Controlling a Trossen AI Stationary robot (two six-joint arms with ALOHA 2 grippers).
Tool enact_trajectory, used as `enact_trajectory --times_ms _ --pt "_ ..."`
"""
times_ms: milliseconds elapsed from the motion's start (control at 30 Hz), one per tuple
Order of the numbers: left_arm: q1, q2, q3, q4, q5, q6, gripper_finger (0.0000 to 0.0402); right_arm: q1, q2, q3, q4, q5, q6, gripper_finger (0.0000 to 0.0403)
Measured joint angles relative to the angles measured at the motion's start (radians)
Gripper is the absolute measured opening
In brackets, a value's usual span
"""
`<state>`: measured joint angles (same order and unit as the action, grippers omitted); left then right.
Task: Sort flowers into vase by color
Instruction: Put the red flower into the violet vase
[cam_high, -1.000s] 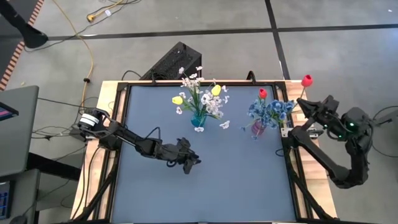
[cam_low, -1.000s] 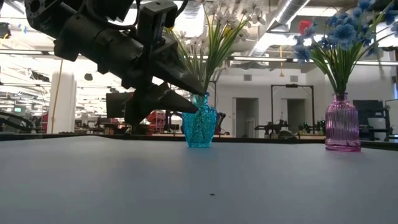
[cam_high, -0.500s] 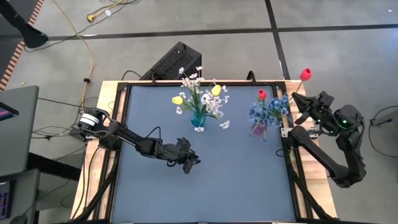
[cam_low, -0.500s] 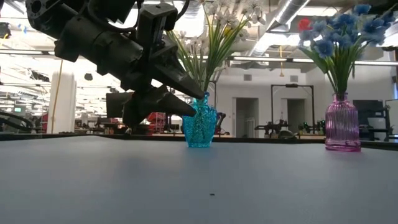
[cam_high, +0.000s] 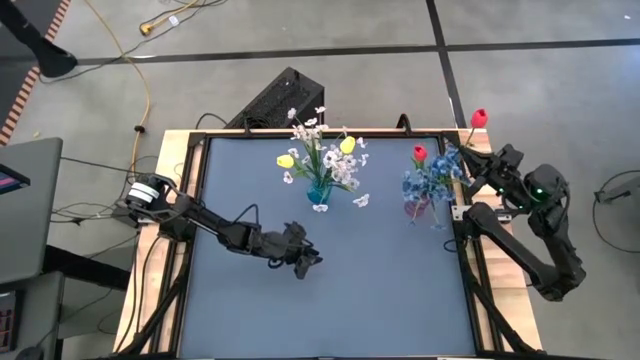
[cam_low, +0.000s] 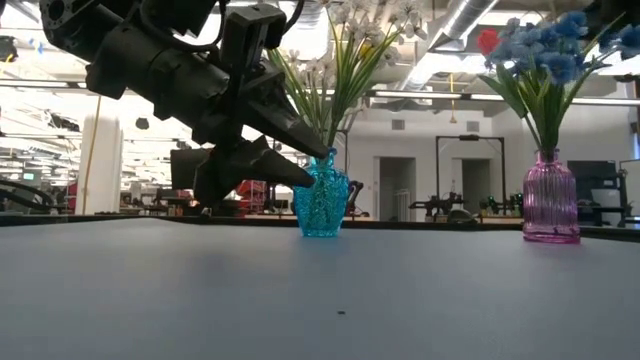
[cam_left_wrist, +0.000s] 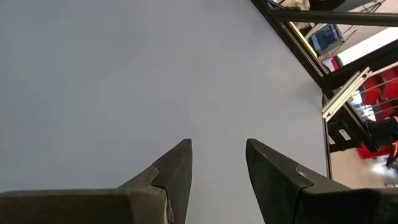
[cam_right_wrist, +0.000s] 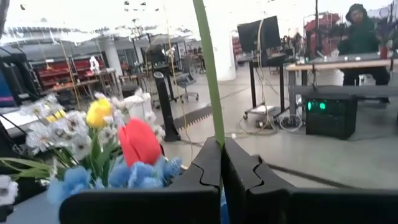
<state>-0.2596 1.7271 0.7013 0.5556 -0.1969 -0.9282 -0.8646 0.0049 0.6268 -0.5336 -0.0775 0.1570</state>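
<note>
High view: the right gripper (cam_high: 478, 163) is at the right edge of the frame, just beside the table's (cam_high: 330, 290) right border, and it is clenched on the green stem (cam_right_wrist: 208, 68) of a red tulip (cam_high: 479, 117), whose bud stands above the gripper in the picture, outside the table. In the right wrist view the stem passes between the two closed fingers (cam_right_wrist: 239, 168). Just left of this gripper stands the pink vase (cam_high: 417, 207) with blue flowers (cam_high: 432, 178) and one more red tulip (cam_high: 420, 153). In the upper middle of the frame is the blue vase (cam_high: 319, 190) with white flowers (cam_high: 312, 131) and two yellow tulips (cam_high: 346, 145). The left gripper (cam_high: 309, 262) is in the lower middle, over bare table, released and holding nothing.
</note>
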Motion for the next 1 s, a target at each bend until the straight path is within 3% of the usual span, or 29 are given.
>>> enact_trajectory --times_ms 333,1000 --pt "-0.006 0.000 0.000 0.000 0.000 -0.016 0.0139 0.000 0.000 -0.062 0.013 0.001 0.046 0.0024" --pt "-0.008 0.000 0.000 -0.001 0.000 -0.016 0.0139 -0.001 0.000 -0.064 0.037 0.035 0.068 0.0024"
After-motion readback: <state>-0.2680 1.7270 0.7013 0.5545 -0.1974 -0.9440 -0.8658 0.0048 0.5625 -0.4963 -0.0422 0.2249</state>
